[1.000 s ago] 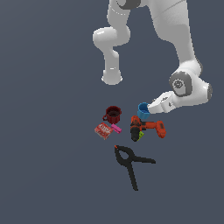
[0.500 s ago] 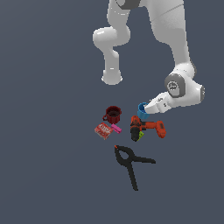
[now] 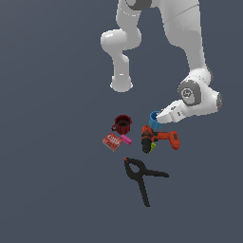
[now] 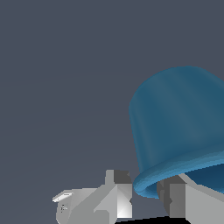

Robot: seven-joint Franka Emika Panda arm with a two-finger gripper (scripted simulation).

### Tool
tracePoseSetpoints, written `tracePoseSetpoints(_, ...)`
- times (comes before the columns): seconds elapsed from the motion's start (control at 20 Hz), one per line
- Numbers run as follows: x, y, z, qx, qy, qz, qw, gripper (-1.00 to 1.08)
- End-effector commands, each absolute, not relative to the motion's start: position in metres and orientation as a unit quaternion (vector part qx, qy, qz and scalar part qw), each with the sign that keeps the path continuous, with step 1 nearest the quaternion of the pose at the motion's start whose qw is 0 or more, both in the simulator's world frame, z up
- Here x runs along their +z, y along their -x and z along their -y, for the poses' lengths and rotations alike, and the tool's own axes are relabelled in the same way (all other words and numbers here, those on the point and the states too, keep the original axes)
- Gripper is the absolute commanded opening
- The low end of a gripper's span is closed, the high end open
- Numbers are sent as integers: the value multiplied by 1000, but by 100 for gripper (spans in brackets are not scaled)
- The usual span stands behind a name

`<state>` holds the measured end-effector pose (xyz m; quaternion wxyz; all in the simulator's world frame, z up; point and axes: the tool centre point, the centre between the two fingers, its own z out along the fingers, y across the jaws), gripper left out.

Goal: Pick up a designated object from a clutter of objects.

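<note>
The designated object, a bright blue round cup (image 3: 153,121), sits at the back right of the clutter in the exterior view, just above the power drill (image 3: 160,138). My gripper (image 3: 157,118) reaches it from the exterior view's right and is shut on its rim. In the wrist view the cup (image 4: 179,118) is at the lower right and is tilted. The gripper (image 4: 144,192) pinches the rim, one finger (image 4: 118,192) outside the wall and the other finger (image 4: 175,199) inside the mouth.
A dark red mug (image 3: 123,124), a red flat box (image 3: 112,141) and a small pink piece (image 3: 126,139) lie to the exterior view's left of the cup. A large black spring clamp (image 3: 141,174) lies nearer the front. The arm's base (image 3: 121,84) stands behind.
The wrist has shifted slightly over the last second. The blue cup stays in the gripper at about the same spot. The other items have not moved.
</note>
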<state>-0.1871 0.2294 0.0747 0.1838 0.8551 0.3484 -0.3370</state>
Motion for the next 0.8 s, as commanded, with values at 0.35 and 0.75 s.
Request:
tracePoseSetpoints(0.35,89,187,-228,-337,-855,-349,184,-100)
tracePoseSetpoints(0.75,141,186,-224,-337,-855,-349,184,-100)
